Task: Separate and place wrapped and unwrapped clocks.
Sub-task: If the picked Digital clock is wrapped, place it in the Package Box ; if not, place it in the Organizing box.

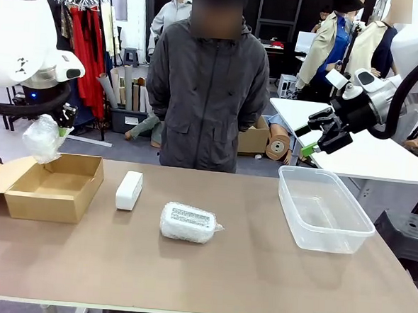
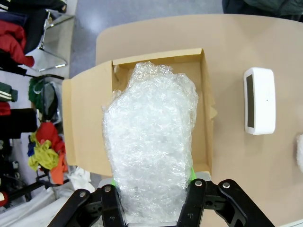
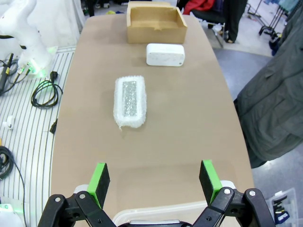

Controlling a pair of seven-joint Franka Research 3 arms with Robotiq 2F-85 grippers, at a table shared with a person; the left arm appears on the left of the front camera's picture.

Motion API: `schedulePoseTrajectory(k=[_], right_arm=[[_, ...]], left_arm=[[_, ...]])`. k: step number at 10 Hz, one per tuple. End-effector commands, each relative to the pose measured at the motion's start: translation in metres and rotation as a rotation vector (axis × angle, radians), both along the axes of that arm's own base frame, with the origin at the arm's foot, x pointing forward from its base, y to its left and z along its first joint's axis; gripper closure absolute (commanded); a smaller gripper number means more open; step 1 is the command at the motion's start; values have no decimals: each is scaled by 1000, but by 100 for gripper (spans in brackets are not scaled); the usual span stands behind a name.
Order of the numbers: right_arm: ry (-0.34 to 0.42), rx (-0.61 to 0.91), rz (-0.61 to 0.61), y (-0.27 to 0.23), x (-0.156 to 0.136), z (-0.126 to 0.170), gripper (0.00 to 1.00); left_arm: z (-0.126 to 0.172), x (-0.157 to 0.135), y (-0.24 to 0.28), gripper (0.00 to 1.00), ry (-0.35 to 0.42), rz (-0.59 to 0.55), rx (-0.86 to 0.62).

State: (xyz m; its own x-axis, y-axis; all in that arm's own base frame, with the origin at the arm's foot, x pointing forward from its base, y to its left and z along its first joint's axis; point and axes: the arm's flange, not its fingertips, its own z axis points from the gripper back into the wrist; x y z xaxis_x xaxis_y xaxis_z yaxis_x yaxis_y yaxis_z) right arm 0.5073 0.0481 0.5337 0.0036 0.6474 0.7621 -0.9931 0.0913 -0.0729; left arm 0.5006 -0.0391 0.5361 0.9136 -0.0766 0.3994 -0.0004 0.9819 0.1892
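Left gripper (image 2: 152, 182) grasps 1 wrapped clock (image 2: 150, 137), probably light, squashy and slippery. Right gripper (image 3: 154, 182) hangs released; pinch the rigid-looking bare clock (image 3: 164, 55), at its 12 o'clock, across the width.

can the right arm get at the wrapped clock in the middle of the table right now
Probably yes: the right fingers are open and empty by the tub, and the wrapped clock lies in the open, nothing between them.
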Motion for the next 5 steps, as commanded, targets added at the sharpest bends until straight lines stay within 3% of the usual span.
schedulePoseTrajectory(k=[1,2,5], right_arm=[[-5,-2,4,1,-1,1,0],[-5,-2,4,1,-1,1,0],[-5,-2,4,1,-1,1,0]], left_arm=[[0,0,0,100,0,0,0],[-9,5,7,100,98,-25,37],[-40,23,27,100,134,-29,7]])
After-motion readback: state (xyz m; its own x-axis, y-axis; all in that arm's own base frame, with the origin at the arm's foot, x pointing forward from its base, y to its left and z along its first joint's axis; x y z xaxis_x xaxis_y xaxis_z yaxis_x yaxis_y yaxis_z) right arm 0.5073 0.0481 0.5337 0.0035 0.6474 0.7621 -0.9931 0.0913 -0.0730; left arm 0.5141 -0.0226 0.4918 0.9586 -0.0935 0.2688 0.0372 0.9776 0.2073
